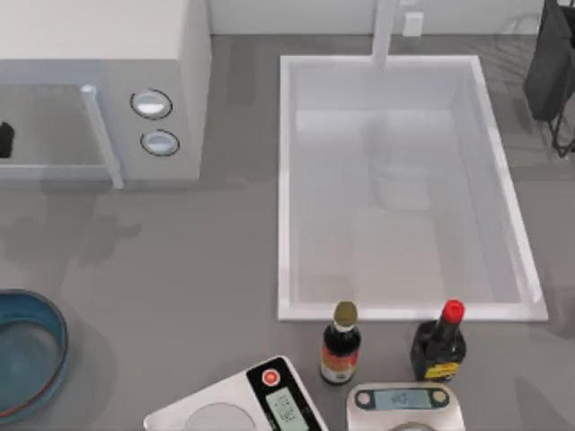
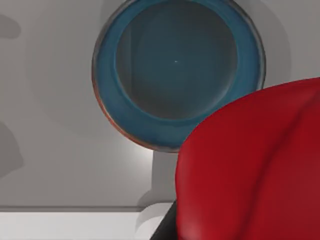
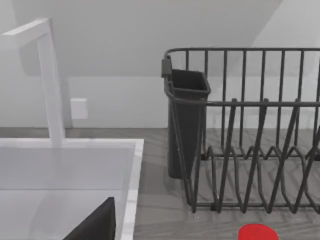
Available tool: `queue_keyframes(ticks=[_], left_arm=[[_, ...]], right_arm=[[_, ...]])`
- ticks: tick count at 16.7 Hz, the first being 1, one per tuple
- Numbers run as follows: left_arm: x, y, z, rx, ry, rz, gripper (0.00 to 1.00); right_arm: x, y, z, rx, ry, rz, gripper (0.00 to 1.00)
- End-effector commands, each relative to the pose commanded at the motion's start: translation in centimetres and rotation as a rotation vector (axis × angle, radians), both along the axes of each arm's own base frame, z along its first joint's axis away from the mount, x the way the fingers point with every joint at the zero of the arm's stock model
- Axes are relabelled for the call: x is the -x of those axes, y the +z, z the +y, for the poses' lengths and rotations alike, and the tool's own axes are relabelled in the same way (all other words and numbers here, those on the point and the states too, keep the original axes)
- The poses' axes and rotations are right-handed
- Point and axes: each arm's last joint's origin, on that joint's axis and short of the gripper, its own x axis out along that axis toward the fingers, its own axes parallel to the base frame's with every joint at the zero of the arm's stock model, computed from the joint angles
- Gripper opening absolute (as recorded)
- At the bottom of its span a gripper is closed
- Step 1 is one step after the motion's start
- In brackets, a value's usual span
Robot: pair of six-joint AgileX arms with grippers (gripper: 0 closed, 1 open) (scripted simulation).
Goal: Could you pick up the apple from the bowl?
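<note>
Since the apple (image 2: 250,165) is round, glossy and firm, it will likely slip unless pinched across its widest part; it looks light and can take a modest squeeze. It looms large and close before the left wrist camera, raised well above the bowl (image 2: 107,80), whose blue hollow lies bare below on the table's left edge. That closeness suggests the left gripper holds it, though I cannot tell how the fingers stand. A dish rack (image 3: 250,140) and sink (image 3: 131,165) lie before the right arm.
</note>
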Motion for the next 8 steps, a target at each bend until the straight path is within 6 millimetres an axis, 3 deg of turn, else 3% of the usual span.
queue_keyframes(ticks=[3, 8], left_arm=[[1.5, 2.7, 0.1, 0.001, 0.0, -0.02, 0.0], [1.6, 3.0, 0.2, 0.001, 0.003, -0.021, 0.0]], right_arm=[[0.0, 0.0, 0.0, 0.0, 0.0, 0.0, 1.0], [0.0, 0.0, 0.0, 0.0, 0.0, 0.0, 1.0]])
